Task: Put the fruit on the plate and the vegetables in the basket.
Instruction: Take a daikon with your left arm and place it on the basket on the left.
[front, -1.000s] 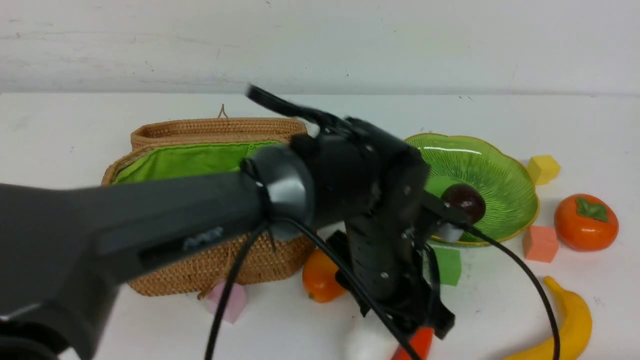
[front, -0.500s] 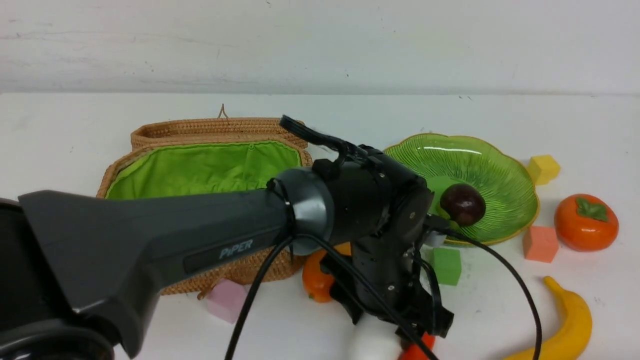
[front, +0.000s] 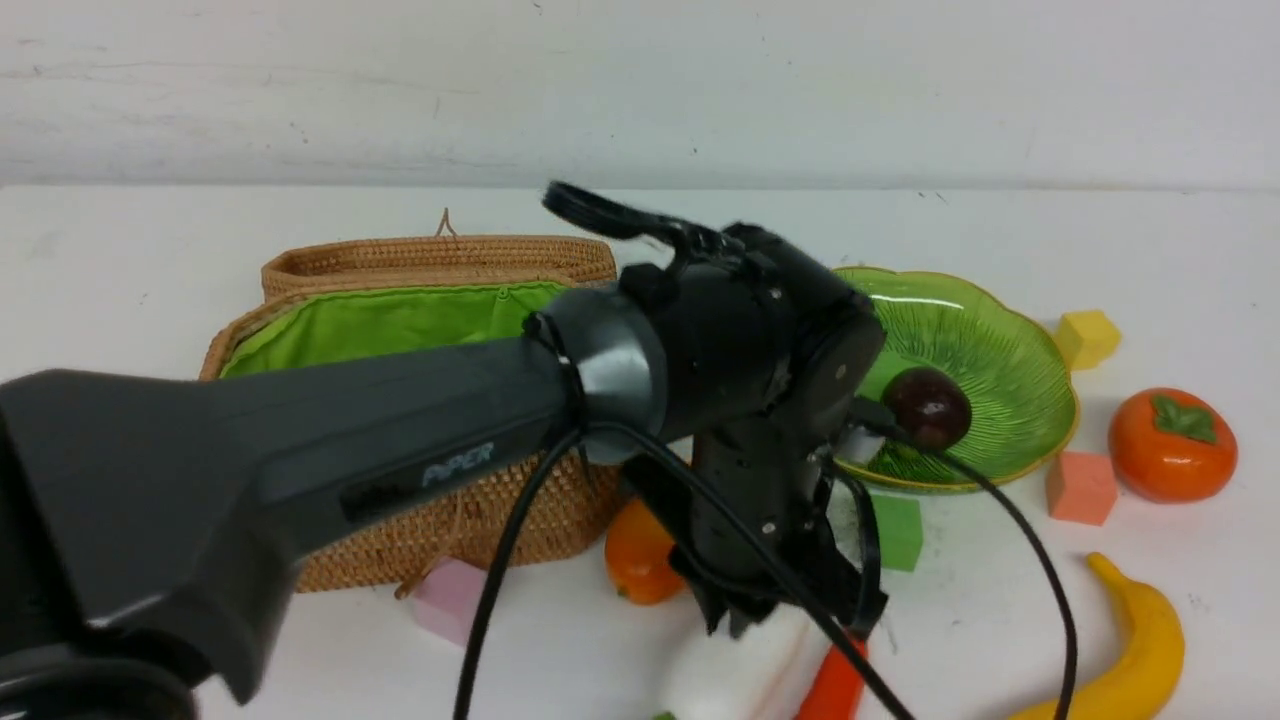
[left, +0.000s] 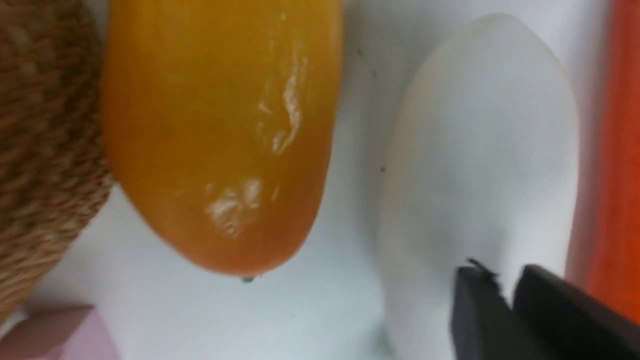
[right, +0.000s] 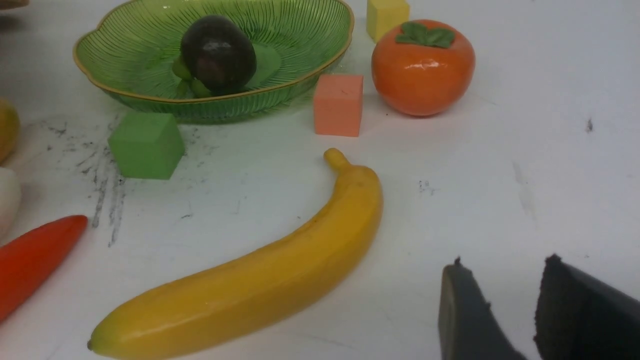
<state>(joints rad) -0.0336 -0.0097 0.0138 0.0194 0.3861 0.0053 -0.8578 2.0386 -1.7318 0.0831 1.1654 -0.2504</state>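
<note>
My left gripper (front: 775, 620) points down just over the white radish (front: 720, 682), jaws shut and empty; in the left wrist view its tips (left: 505, 287) hang over the radish (left: 480, 165). The red-orange carrot (front: 838, 688) lies beside the radish, and the mango (front: 638, 555) lies by the basket (front: 420, 300), whose lid is open. The mangosteen (front: 928, 405) sits on the green plate (front: 1000, 330). The persimmon (front: 1170, 445) and banana (front: 1135, 650) lie on the table to the right. My right gripper (right: 500, 272) is open and empty above the table near the banana (right: 260, 280). No eggplant shows.
Small cubes lie about: yellow (front: 1085, 338), salmon (front: 1080, 487), green (front: 895, 530) and pink (front: 452, 600). The left arm (front: 350, 450) crosses in front of the basket and hides part of it. A white wall runs behind the table.
My left arm dipped, then lifted its wrist a little. The gripper now stands about as high over the radish as before, and more of the radish shows. The radish has shifted and turned; the fruit has not moved.
</note>
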